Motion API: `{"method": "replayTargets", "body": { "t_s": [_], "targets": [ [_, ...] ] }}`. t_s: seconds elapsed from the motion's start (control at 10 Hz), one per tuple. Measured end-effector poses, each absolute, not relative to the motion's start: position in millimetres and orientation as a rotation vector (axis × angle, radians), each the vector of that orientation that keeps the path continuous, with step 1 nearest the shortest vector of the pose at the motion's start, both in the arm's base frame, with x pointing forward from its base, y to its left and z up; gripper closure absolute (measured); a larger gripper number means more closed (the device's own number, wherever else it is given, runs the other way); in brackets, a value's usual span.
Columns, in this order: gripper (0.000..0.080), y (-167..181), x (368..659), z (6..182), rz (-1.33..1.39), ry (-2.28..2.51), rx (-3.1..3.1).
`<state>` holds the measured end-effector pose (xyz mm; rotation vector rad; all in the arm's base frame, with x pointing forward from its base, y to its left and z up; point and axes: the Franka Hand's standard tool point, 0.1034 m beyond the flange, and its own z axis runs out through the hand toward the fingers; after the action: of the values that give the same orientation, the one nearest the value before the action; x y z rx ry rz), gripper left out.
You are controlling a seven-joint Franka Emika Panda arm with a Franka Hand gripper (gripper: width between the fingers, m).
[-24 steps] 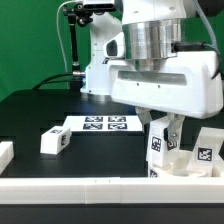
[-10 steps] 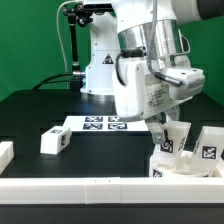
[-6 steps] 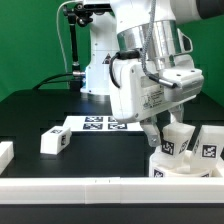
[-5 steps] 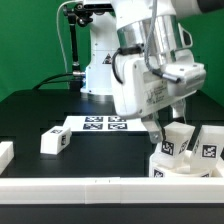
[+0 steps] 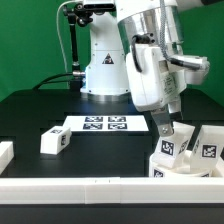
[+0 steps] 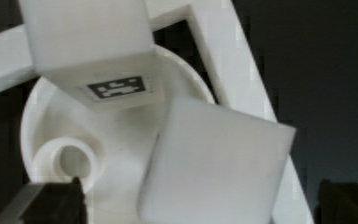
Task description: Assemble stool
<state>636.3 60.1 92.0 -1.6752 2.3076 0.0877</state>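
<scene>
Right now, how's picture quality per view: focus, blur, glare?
Exterior view: crisp on the marker board and the loose leg, the gripper looks slightly soft, and white parts read bright against the black table. Wrist view: very close and out of focus, the leg tag is blurry, the seat disc is pale with soft edges, no hard glare.

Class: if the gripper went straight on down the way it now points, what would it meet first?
Probably the leg standing on the seat, just below the gripper, though depth is unclear.
</scene>
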Motion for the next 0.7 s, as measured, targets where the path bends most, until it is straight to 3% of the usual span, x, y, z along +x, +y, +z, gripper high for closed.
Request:
{"method": "replayTargets", "body": {
  "t_s": [0.7],
  "targets": [
    [0.0151, 67.5, 641.3, 100.6, -0.027, 1.609, -2.428]
  ]
}}
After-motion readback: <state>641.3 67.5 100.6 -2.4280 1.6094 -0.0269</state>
